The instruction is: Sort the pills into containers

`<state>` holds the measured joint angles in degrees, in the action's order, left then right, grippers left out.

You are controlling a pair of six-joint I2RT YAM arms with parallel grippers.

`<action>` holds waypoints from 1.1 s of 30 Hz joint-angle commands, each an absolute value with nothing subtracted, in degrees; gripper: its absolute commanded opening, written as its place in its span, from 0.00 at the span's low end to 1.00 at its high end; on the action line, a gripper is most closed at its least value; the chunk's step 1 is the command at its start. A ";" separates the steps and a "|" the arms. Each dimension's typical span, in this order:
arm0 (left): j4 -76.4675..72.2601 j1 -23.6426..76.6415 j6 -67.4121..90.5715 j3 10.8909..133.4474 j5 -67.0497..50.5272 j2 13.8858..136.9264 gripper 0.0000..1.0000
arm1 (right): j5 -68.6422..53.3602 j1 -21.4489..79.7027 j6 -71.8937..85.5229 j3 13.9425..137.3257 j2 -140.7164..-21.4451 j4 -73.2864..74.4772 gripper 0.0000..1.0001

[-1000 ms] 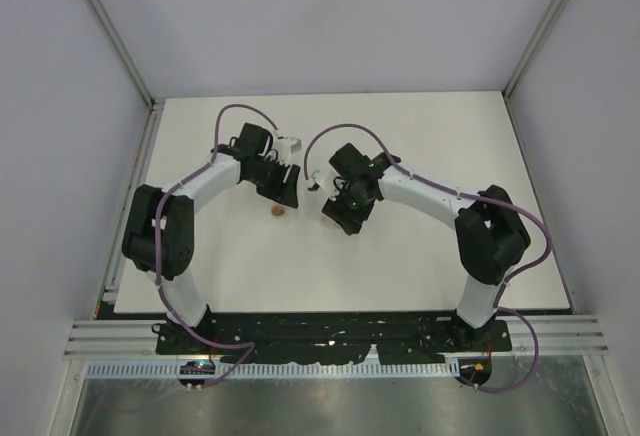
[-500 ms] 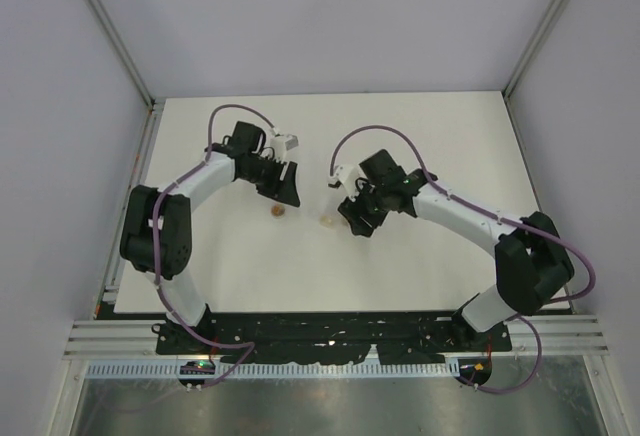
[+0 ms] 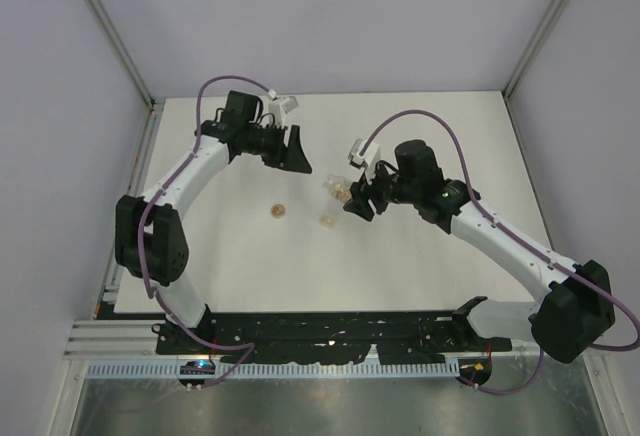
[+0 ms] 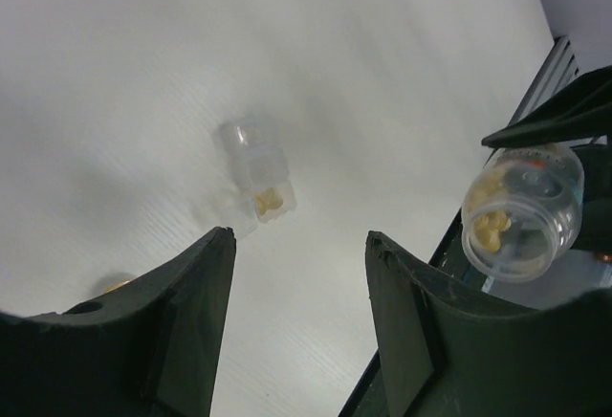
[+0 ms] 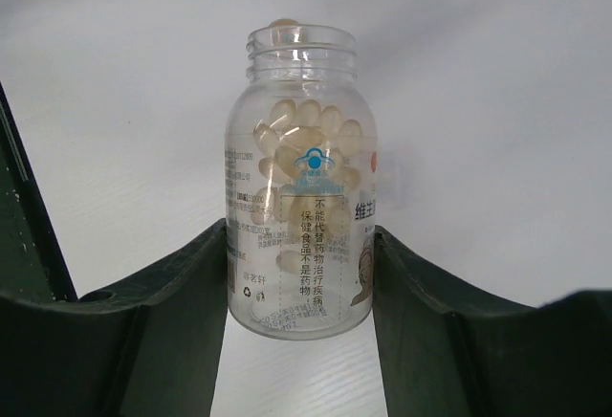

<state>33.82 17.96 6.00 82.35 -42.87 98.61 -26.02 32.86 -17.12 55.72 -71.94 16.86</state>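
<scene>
Right tool (image 5: 298,237) is pinching a clear labelled bottle (image 5: 304,202) by its lower body, one finger on each side. The bottle is uncapped, with its mouth pointing away from the wrist. It is mostly full of pale pills (image 5: 298,135), one sitting right at the rim. From the top view it's near the middle of the table (image 3: 440,136).

Left tool (image 4: 296,245) is spread with nothing between the fingers, out over the table just left of the middle.

A small clear vial (image 4: 260,173) lies on the table with a few yellowish pills inside, just in front of the held bottle. An amber vial (image 3: 277,212) stands apart, further left. In the left wrist view it's mostly hidden behind a finger.
</scene>
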 commanded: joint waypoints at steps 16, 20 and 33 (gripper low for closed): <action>35.95 25.31 17.58 90.27 -46.41 99.14 0.61 | -30.32 32.70 -13.18 57.83 -67.50 9.15 0.06; 35.95 25.40 16.53 88.86 -44.92 98.09 0.61 | -30.67 32.70 -12.66 57.92 -67.06 8.79 0.06; 34.98 25.40 15.56 85.52 -44.74 95.10 0.61 | -28.74 32.69 -13.80 57.83 -66.71 9.40 0.06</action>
